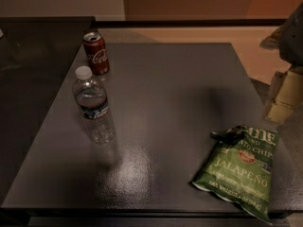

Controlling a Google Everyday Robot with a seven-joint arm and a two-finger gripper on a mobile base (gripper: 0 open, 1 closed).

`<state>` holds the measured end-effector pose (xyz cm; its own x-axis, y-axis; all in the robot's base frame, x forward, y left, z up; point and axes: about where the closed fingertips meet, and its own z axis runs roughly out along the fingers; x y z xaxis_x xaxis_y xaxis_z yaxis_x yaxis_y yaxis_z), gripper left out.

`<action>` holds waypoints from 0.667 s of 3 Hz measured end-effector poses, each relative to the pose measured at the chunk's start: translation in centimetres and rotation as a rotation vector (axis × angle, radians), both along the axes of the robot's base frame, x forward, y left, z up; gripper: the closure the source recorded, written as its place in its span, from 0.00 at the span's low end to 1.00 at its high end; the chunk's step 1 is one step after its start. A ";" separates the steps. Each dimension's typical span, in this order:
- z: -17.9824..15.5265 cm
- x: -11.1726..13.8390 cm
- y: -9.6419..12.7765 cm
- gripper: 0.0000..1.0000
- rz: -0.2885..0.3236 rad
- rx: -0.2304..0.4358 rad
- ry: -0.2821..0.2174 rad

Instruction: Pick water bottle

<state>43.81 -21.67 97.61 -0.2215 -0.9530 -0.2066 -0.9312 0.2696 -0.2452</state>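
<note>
The water bottle (93,105) stands upright on the left part of the dark table (165,89). It is clear plastic with a white cap and a dark blue label band. My gripper (284,96) shows as pale tan parts under a dark arm piece at the right edge of the view. It is beyond the table's right side, far from the bottle, and holds nothing that I can see.
A red Coca-Cola can (96,53) stands just behind the bottle, near the table's back left corner. A green jalapeño chip bag (240,170) lies flat at the front right. A second dark surface (33,70) adjoins the table on the left.
</note>
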 end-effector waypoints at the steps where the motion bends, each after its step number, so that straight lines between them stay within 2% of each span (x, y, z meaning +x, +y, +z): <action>1: 0.0 0.0 0.0 0.00 0.000 0.000 0.000; 2: 0.3 0.3 0.9 0.00 0.011 0.019 -0.010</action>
